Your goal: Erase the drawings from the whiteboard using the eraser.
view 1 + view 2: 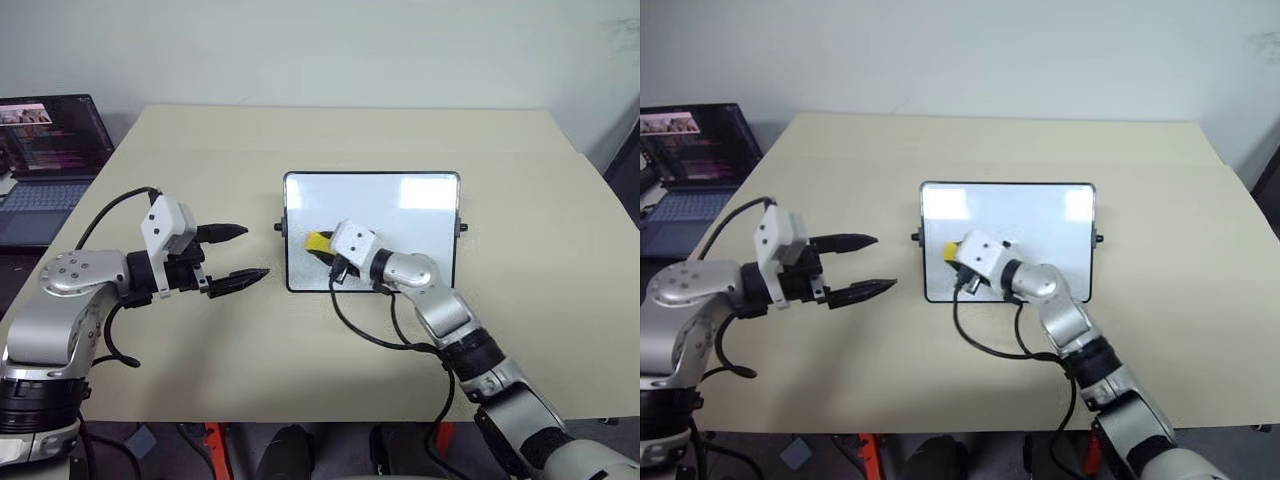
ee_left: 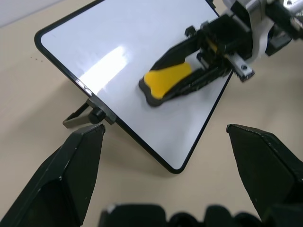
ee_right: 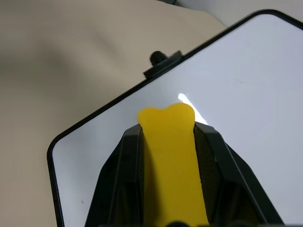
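We see the right gripper (image 2: 189, 78) pinching the eraser (image 2: 165, 82) on the whiteboard (image 1: 400, 205), and the left gripper (image 1: 245, 255) spread wide beside the whiteboard.

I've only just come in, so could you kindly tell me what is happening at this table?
The robot is wiping a small whiteboard propped on a beige table. Its right hand is shut on the yellow eraser, with the eraser over the board's lower left part. No drawings are visible on the white surface that shows. The left hand hangs open over the table to the board's left, holding nothing. A laptop sits at the far left.
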Controlling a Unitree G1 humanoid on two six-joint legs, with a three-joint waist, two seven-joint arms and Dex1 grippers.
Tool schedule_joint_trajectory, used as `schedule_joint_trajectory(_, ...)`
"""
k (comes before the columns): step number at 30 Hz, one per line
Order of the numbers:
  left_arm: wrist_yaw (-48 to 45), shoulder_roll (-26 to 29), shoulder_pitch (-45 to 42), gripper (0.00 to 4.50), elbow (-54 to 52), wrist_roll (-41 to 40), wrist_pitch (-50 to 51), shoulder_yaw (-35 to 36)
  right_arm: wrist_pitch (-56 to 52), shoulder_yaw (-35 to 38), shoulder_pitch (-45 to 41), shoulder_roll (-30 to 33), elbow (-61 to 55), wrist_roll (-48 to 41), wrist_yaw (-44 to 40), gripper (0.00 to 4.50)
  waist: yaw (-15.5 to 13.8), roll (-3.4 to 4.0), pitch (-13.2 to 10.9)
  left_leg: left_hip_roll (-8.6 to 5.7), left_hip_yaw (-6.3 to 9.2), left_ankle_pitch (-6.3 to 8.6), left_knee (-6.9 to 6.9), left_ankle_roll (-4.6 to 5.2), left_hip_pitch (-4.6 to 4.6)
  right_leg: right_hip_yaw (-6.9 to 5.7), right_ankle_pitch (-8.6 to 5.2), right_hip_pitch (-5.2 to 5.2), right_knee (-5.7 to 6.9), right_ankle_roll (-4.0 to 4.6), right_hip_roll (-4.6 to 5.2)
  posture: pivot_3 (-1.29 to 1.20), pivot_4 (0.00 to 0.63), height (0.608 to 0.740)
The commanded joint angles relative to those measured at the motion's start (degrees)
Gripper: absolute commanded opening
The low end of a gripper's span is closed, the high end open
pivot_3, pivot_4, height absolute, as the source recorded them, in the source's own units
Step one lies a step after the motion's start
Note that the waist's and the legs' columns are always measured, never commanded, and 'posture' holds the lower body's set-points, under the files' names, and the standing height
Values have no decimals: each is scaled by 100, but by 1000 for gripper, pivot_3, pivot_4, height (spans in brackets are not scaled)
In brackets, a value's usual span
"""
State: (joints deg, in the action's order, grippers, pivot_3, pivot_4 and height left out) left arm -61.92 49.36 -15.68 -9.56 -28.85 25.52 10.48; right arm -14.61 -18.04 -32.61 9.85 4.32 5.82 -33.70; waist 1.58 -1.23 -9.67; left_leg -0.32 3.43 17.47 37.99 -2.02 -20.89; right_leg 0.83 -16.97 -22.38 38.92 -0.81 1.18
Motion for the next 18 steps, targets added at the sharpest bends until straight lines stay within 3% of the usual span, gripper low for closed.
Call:
schedule_joint_trajectory(1, 6, -60, -70, 4500, -150, -40, -130, 11, -661, 445, 260, 114, -1118, -344, 34, 1177, 5, 1, -1, 0, 0, 0, 0, 0, 0, 0, 0, 0, -1, 0, 0, 0, 150, 740)
schedule_joint_trajectory(10, 66, -377, -78, 4500, -234, -58, -81, -196, -3027, 1576, 497, 804, -3118, -615, 423, 1177, 8, 10, -9, 0, -2, 0, -4, 0, -4, 1, -5, -6, -1, -1, 0, 0, 150, 740)
schedule_joint_trajectory(18, 226, -647, -94, 4500, -251, -75, -53, -299, -4000, 2336, 962, 1480, -3809, -644, 687, 1177, 13, 11, -11, -1, -4, 1, -7, 1, -5, 3, -10, -6, -2, -3, 0, 0, 150, 740)
